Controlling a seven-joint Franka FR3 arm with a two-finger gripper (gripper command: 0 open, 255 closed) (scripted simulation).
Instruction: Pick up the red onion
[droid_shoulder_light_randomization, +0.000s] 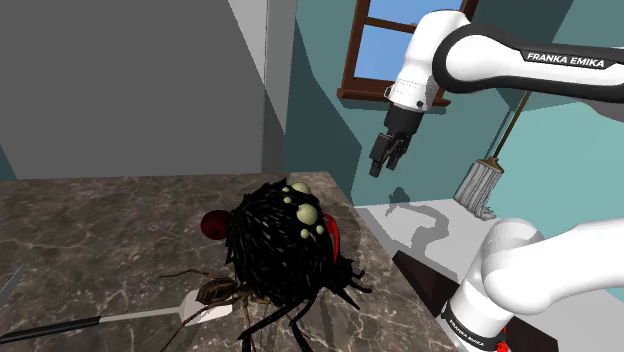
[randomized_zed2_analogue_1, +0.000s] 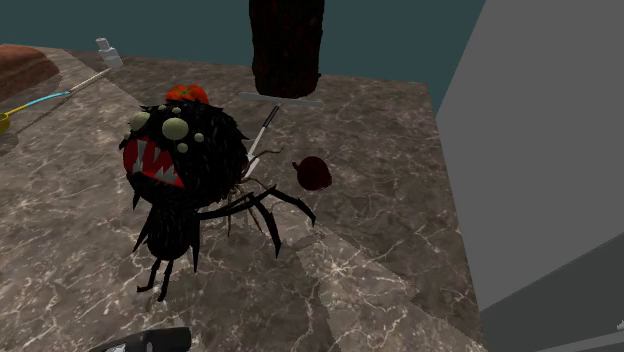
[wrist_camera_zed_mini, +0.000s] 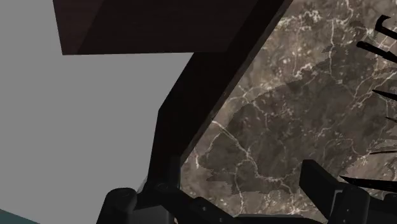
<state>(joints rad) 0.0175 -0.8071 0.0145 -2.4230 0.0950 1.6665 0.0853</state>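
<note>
The shoulder camera stands to one side of the arm and looks down over the marble counter. In it the gripper hangs high, and the black spider toy lies well below the hand, to one side of it. The second exterior camera stands close to the counter and faces the spider's toothed mouth, so it looks at about a right angle to the shoulder camera. The wrist camera looks down from the hand onto the counter's edge, from far above. All three views share the marble top and the spider.
</note>
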